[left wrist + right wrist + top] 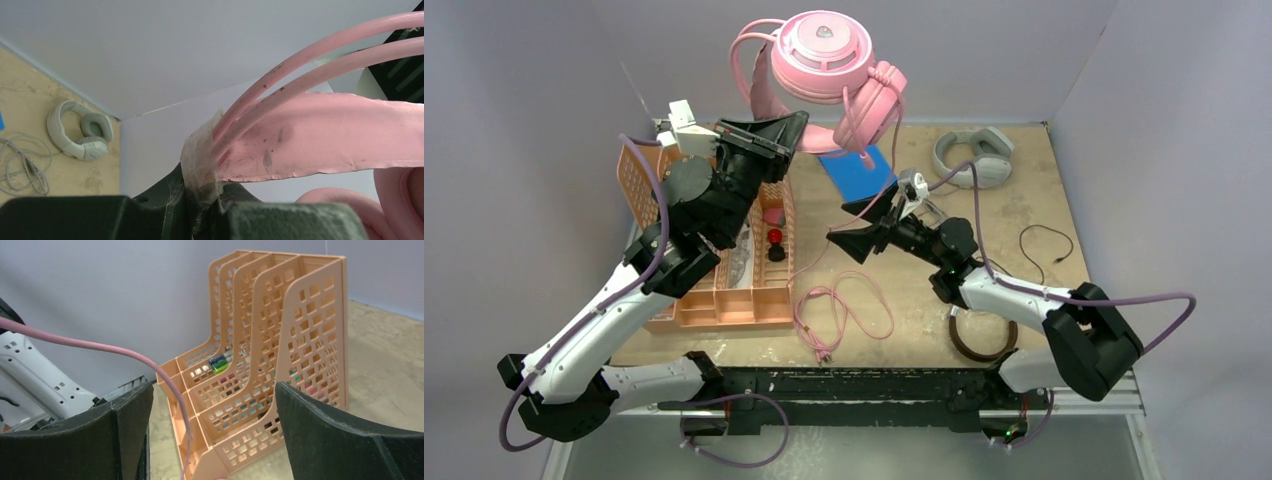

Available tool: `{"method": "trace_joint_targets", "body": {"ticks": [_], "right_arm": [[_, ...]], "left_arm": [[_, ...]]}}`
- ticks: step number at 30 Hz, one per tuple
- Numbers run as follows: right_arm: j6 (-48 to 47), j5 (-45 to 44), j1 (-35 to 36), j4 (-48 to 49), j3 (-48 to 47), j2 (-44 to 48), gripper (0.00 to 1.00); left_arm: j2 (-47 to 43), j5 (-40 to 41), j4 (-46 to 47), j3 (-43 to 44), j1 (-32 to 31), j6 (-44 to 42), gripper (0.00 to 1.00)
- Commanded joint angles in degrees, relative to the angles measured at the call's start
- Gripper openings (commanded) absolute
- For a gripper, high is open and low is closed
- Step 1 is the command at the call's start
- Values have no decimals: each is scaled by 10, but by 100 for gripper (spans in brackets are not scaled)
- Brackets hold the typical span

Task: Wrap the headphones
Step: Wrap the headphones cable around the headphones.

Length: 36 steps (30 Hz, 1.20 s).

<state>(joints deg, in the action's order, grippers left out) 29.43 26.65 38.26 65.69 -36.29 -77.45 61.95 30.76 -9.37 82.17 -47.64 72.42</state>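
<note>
Now up high: the pink headphones hang in the air over the back of the table, not lying down.
Left gripper: squeezed tight on the pink headband, near the middle, between the two ear cups.
Right gripper: fingers spread wide, holding nothing. The pink cable runs past one finger but is not pinched.
Where the cable goes: it drops down from the ear cups, and its loose end lies in loops on the table, near the orange rack.
Other headphones: the grey headphones sit at the back right. The brown headphones lie by the right arm.
How it will feel, I think: the headband is bendy but firm, so it is a good place to hold. The ear cups look soft and a bit heavy, so they may swing.
Where to grab the cable, I think: it is thin, floppy and light, and it can slip out. Pinch it close to the ear cup, not at the loose end.
</note>
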Motion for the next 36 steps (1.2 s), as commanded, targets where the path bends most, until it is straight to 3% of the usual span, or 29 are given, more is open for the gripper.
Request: {"method": "trace_joint_targets", "body": {"ticks": [1, 9, 13, 16, 21, 25, 30, 36], "right_arm": [[16, 22, 5, 122, -14, -13, 93], [-6, -3, 31, 120, -13, -31, 90], [10, 22, 31, 136, -32, -43, 61], [29, 41, 33, 109, -53, -34, 29], [-35, 44, 69, -31, -42, 46, 10], [-103, 35, 127, -167, -60, 86, 0], [-92, -13, 133, -224, -41, 133, 0], [-106, -142, 128, -405, -18, 202, 0]], "left_arm": [[-8, -17, 85, 25, 2, 41, 0], [-11, -27, 103, 28, 1, 44, 0], [-15, -39, 111, 25, 2, 46, 0], [-18, -43, 110, 27, 2, 32, 0], [-18, -48, 106, 34, 1, -21, 0], [-3, -79, 137, 23, 3, -33, 0], [46, -187, 173, 49, 16, -41, 0], [58, -318, 189, 36, 55, -64, 0]]}}
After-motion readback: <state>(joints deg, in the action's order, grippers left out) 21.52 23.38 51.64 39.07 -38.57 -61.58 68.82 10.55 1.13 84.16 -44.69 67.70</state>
